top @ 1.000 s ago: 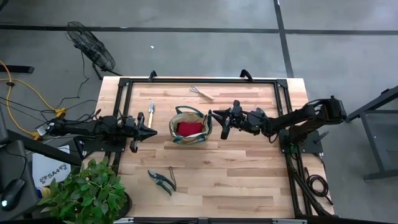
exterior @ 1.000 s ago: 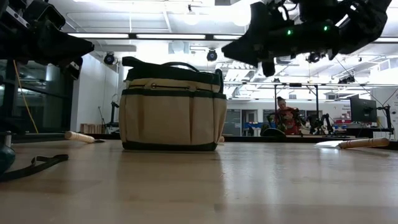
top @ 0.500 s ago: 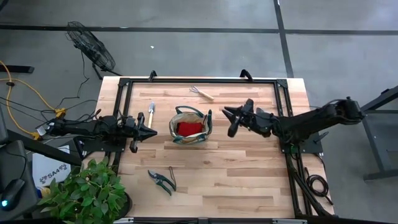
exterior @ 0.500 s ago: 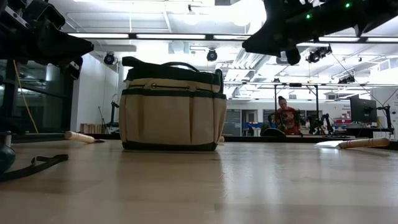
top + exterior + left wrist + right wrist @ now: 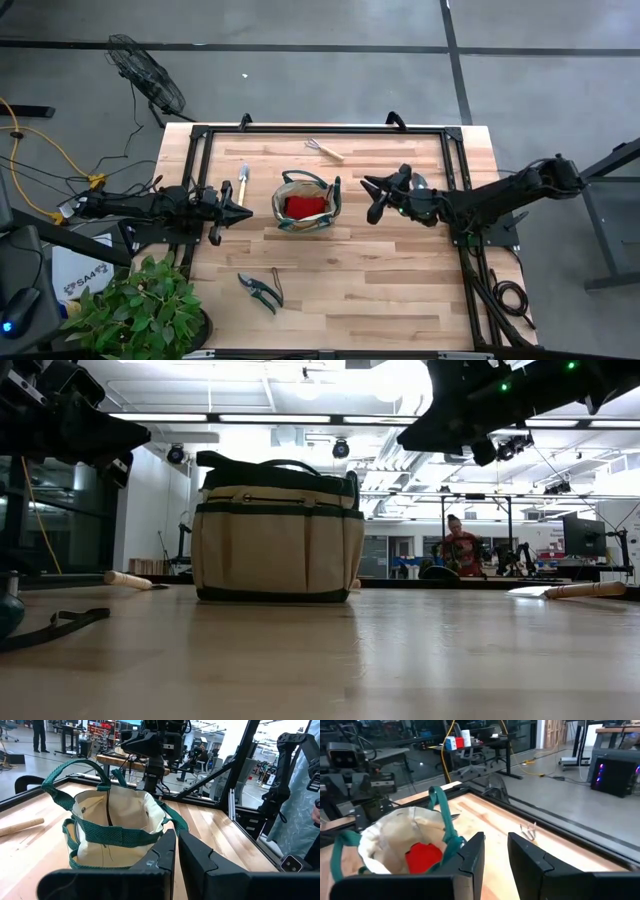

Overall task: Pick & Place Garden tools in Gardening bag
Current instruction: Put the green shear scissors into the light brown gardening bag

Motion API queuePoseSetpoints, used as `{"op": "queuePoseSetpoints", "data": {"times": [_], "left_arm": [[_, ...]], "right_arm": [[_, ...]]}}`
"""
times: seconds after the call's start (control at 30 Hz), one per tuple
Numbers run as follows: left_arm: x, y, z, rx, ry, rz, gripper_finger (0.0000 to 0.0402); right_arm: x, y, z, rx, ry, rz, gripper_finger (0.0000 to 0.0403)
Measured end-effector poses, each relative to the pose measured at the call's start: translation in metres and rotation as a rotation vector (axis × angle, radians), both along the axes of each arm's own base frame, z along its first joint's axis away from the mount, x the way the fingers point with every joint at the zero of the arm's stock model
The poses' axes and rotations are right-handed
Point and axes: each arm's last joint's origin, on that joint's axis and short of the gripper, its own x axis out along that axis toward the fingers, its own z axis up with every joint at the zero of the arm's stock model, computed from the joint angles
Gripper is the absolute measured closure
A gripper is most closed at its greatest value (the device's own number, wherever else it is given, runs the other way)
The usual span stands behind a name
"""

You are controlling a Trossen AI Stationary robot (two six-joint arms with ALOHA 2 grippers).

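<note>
The gardening bag point(image 5: 306, 201) stands upright on its base mid-table, with a red glove point(image 5: 424, 856) lying inside it. A dark slim tool point(image 5: 108, 806) stands against the bag's inner wall. On the tabletop lie a trowel point(image 5: 242, 180) left of the bag, a wire rake point(image 5: 323, 149) behind it, and pruning shears point(image 5: 262, 290) near the front. My right gripper point(image 5: 370, 196) hovers above the table just right of the bag, open, nothing between its fingers. My left gripper point(image 5: 240, 211) waits shut, left of the bag and level.
A black metal frame point(image 5: 320, 130) runs around the table's left, far and right edges. Bare wood lies in front of the bag point(image 5: 380, 290). A potted plant point(image 5: 140, 310) sits off the near left corner. A person point(image 5: 460, 545) is far off in the room.
My right gripper has drawn back from over the bag's right rim toward the table's right edge. Its fingers have tipped from slanting down to nearly level. Its fingertip gap is unchanged. The bag and tools have stayed put.
</note>
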Motion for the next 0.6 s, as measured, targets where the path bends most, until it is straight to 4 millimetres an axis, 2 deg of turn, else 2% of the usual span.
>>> {"op": "queuePoseSetpoints", "data": {"times": [0.17,0.6], "left_arm": [[0.0000,0.0000,0.0000,0.000,0.000,-0.001,0.0382],[0.0000,-0.0001,0.0000,-0.007,0.001,-0.003,0.0382]], "right_arm": [[-0.0010,-0.0004,-0.0044,0.039,0.017,-0.017,0.0312],[-0.0049,-0.0063,-0.0068,0.128,-0.010,-0.093,0.0202]]}}
